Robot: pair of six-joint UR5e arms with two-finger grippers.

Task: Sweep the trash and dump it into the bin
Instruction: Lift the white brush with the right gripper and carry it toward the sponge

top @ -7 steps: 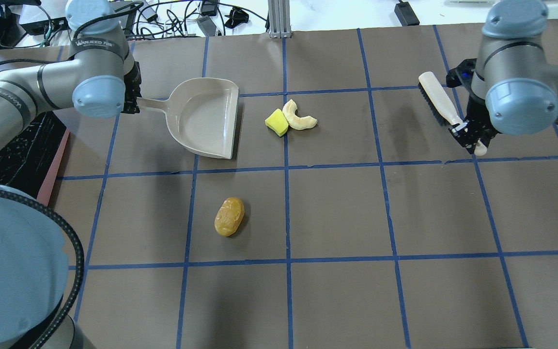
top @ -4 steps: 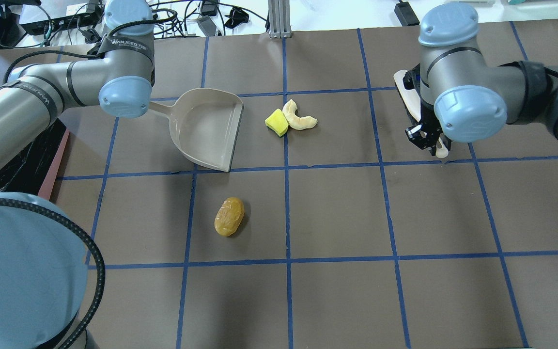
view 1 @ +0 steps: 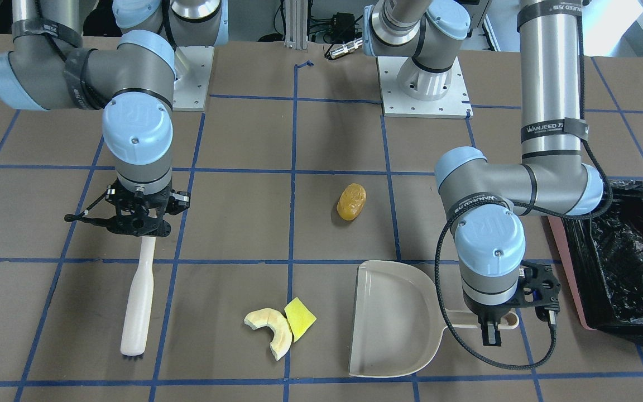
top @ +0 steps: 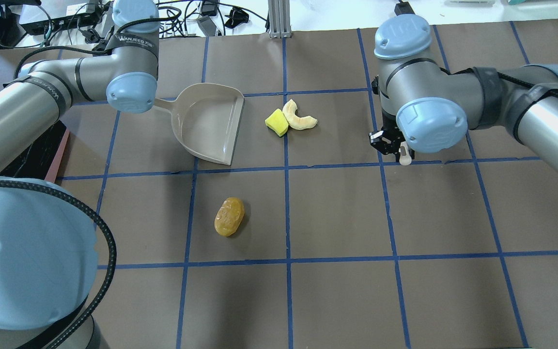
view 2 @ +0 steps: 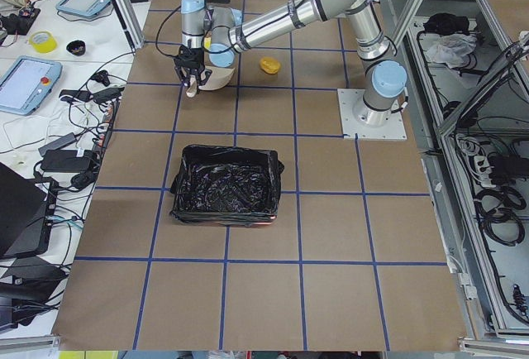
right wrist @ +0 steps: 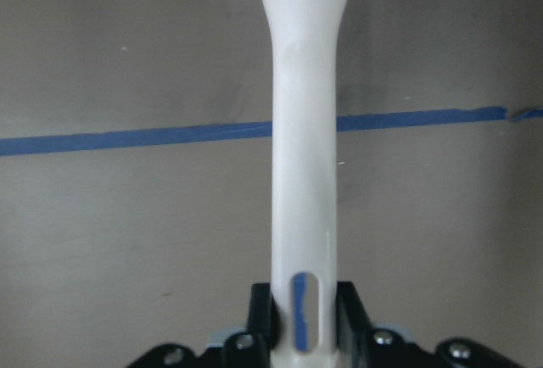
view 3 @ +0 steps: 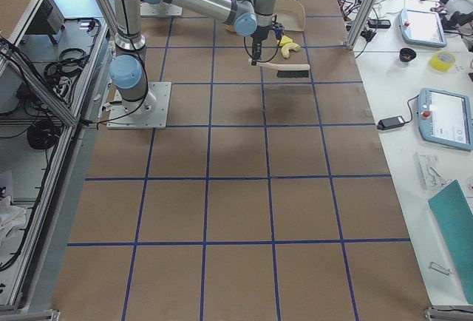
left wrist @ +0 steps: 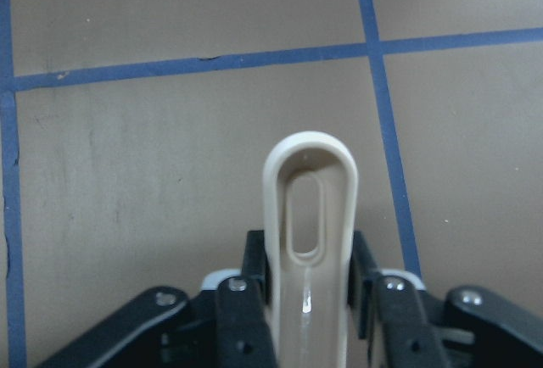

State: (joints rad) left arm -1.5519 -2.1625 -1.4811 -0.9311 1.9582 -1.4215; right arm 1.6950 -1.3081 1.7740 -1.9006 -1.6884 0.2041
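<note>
A: Stock, L→R?
B: Bin: far L on counter. L end effector: clamped on dustpan handle.
A: Handling?
B: Oval, wedge, crescent: mid-counter, loose; prob. light, stiff, skid-prone. No gripping; push w/ brush, pinched in R end effector.

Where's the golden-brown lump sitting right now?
In the overhead view the golden-brown lump lies alone left of centre, one grid square nearer the robot than the dustpan, apart from the yellow-green wedge and cream crescent.
</note>
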